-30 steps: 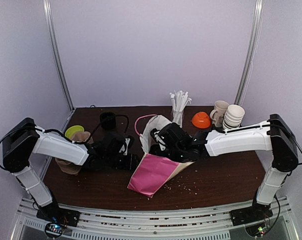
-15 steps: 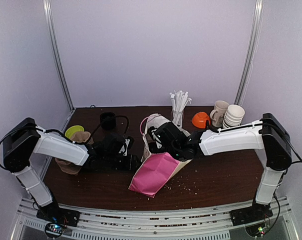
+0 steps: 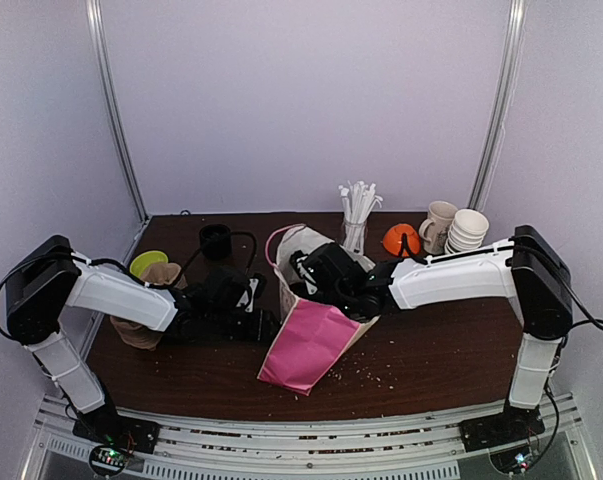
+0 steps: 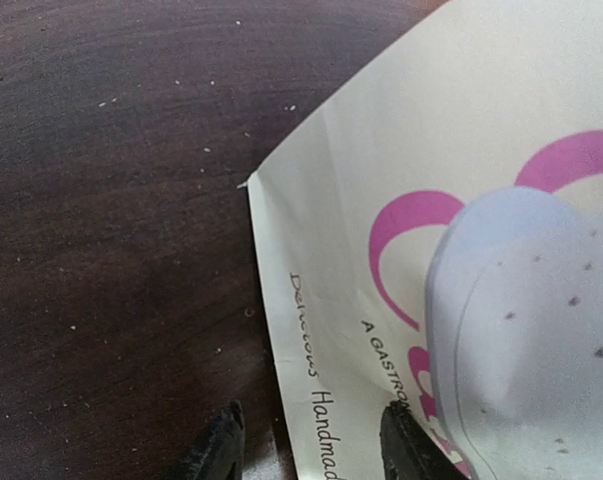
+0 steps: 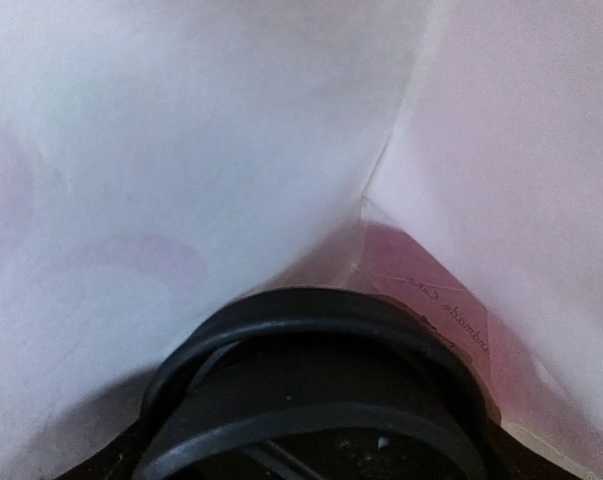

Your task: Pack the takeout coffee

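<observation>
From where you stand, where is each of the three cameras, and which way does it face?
Top: fixed above and behind, looking down on the table; left arm, right arm and paper bag show.
Left wrist: close beside the bag, facing its printed side; two fingertips of the left tool show.
Right wrist: inside the bag, facing its paper walls and the lid of the takeout coffee; no robot part clearly shows.
Shared: all three see the bag.

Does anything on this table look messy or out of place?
Yes. Pale crumbs are scattered over the dark wooden table in front of the pink and cream paper bag, like a small spill. The bag also leans over instead of standing straight.
</observation>
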